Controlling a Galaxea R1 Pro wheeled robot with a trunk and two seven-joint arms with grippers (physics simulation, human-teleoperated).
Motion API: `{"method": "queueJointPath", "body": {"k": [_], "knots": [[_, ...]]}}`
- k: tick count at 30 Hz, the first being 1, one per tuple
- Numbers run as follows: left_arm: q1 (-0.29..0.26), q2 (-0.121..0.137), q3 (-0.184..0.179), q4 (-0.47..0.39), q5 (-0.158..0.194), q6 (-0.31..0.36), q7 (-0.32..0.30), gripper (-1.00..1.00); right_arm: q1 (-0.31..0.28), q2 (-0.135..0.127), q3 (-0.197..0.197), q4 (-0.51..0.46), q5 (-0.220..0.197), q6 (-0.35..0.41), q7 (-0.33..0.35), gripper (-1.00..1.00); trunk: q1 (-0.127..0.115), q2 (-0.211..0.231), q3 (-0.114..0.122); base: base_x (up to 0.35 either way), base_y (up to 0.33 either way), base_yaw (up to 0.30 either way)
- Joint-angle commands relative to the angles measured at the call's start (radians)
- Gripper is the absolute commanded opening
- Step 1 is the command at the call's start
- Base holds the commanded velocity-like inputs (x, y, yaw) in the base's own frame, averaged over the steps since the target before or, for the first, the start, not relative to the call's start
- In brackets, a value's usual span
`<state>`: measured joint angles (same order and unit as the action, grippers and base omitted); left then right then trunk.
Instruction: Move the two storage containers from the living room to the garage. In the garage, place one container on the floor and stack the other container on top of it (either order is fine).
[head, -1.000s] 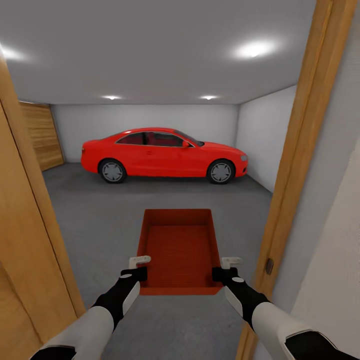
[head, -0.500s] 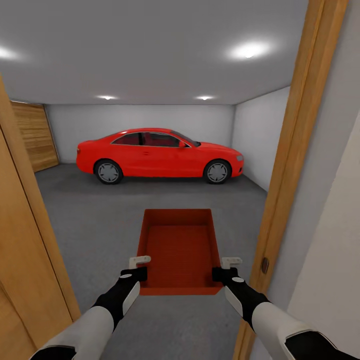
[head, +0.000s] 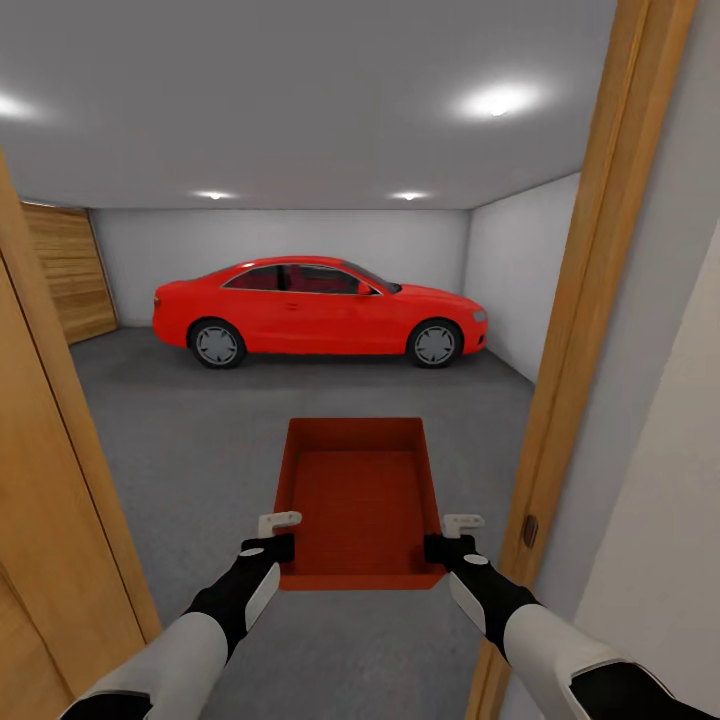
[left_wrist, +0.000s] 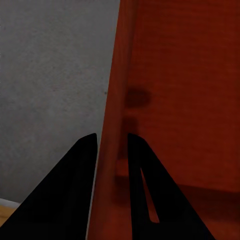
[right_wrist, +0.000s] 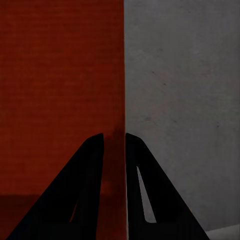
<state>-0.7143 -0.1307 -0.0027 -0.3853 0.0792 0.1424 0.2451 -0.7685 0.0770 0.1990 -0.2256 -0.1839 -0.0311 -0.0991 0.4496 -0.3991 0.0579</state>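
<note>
I carry one orange-red storage container (head: 360, 495) in front of me, held level above the dark grey garage floor (head: 200, 440). My left gripper (head: 279, 533) is shut on its left wall near the front corner. My right gripper (head: 450, 535) is shut on its right wall. In the left wrist view the thin wall (left_wrist: 112, 145) runs between the two dark fingers (left_wrist: 80, 170). The right wrist view shows the other wall (right_wrist: 119, 150) pinched the same way, with concrete beside it. The bin is empty.
I stand in a wooden door frame, with one jamb (head: 590, 300) close on the right and a wooden door (head: 40, 480) on the left. A red car (head: 320, 310) is parked across the far side. A wood-panel garage door (head: 70, 270) is at the left.
Between the oldest frame and half a second ago the view turned a little to the right. Since then nothing has moved. Both grips on the container are unchanged.
</note>
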Motion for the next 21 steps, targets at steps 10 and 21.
{"method": "queueJointPath", "body": {"k": [10, 21], "knots": [[-0.001, 0.034, 0.019, -0.006, -0.018, -0.003, 0.04, -1.0, 0.0, -0.005, -0.016, 0.003, -0.011, -0.004, -0.008, -1.0, 0.0, -0.001, 0.0, 0.099, 0.107, 0.0], [-0.001, 0.034, 0.02, -0.006, -0.018, -0.003, 0.04, -1.0, 0.0, -0.005, -0.016, 0.003, -0.011, -0.004, -0.008, -1.0, 0.0, -0.001, 0.0, 0.046, 0.033, 0.0]]}}
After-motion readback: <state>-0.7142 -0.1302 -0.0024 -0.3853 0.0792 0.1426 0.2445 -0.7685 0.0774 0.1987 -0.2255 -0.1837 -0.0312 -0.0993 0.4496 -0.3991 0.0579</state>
